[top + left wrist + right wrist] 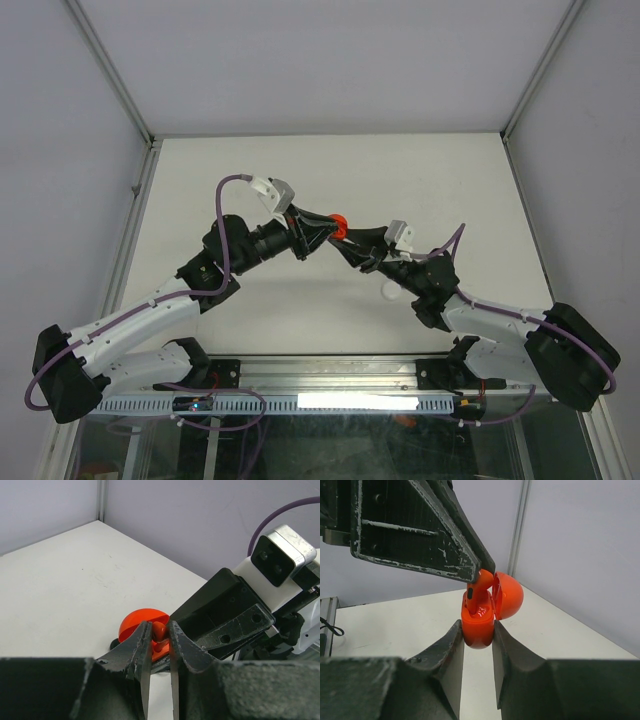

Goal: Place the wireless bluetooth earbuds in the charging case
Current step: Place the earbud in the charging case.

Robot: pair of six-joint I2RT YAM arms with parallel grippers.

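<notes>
White desk (420,180) lies below, and midway between its side edges the left hand (160,632) pinches the tiny red earbud (480,586), surely light and slippery, by its top, half in the hard, smooth open case (478,622) that the right hand (478,632) clamps by its sides.

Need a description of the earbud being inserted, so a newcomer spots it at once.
Over the middle of the white table, the two arms meet tip to tip. The right claw grips an open red charging case, and the left claw pinches the red earbud standing in its mouth. It is the small stemmed piece, beside the case's rounded lid.
</notes>
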